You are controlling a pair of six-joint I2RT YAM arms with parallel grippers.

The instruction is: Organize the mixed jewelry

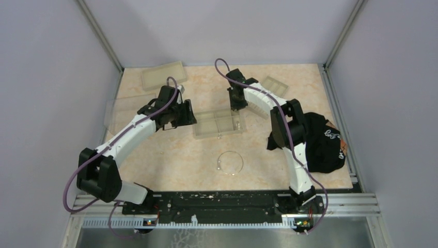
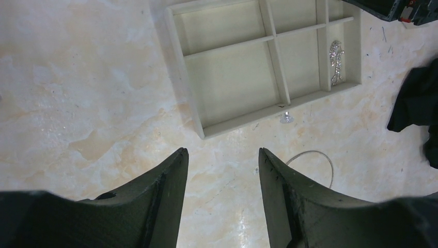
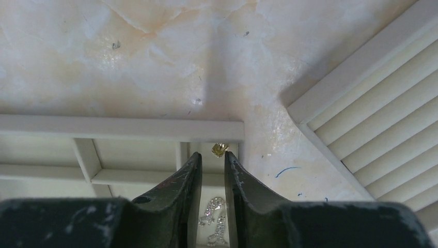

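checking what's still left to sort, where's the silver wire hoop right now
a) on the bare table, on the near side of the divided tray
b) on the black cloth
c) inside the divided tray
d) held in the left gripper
a: the silver wire hoop lies flat on the table, on the near side of the divided tray and outside it.
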